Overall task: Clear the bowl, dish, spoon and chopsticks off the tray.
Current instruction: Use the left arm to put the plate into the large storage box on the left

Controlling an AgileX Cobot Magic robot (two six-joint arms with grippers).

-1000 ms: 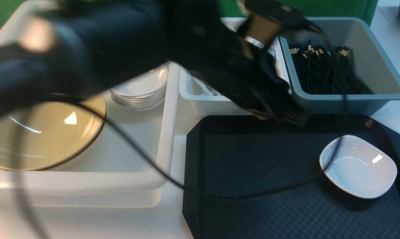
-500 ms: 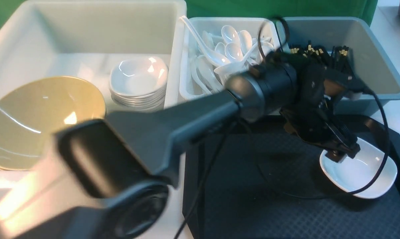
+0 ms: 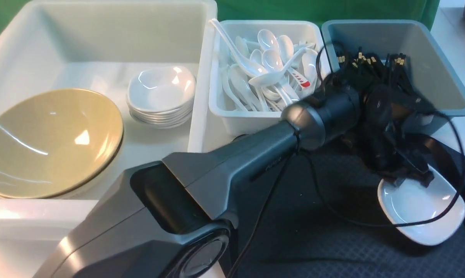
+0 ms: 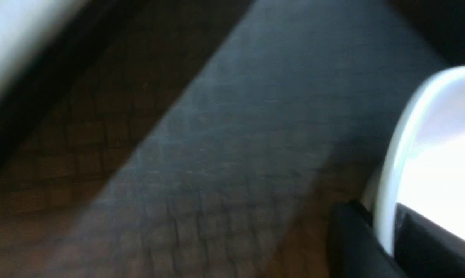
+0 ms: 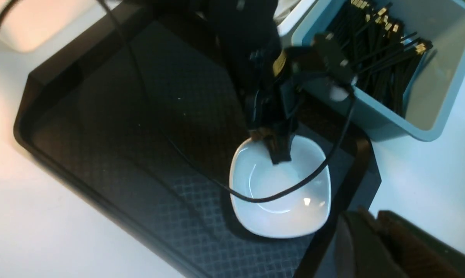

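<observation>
The small white dish (image 3: 421, 208) sits at the right end of the black tray (image 3: 294, 235). My left gripper (image 3: 410, 179) is shut on its far-left rim. In the left wrist view the white rim (image 4: 387, 200) is pinched between the two dark fingers. From the right wrist I see the left gripper (image 5: 277, 150) biting the dish (image 5: 282, 200). My right gripper (image 5: 371, 218) hovers past the tray's right edge, nearly shut. The olive-yellow bowl (image 3: 51, 139) lies in the large white tub. White spoons (image 3: 271, 73) and black chopsticks (image 3: 375, 69) lie in their tubs.
The large white tub (image 3: 101, 31) also holds a stack of small white dishes (image 3: 161, 96). The small white spoon tub (image 3: 252, 121) and the grey-blue tub (image 3: 441, 65) stand right behind the tray. My left arm (image 3: 232, 170) and its cable cross the tray.
My left arm swung right across the tray to the dish. Its jaws stood open at the rim half a second ago and have shut on it. The dish has shifted slightly nearer.
</observation>
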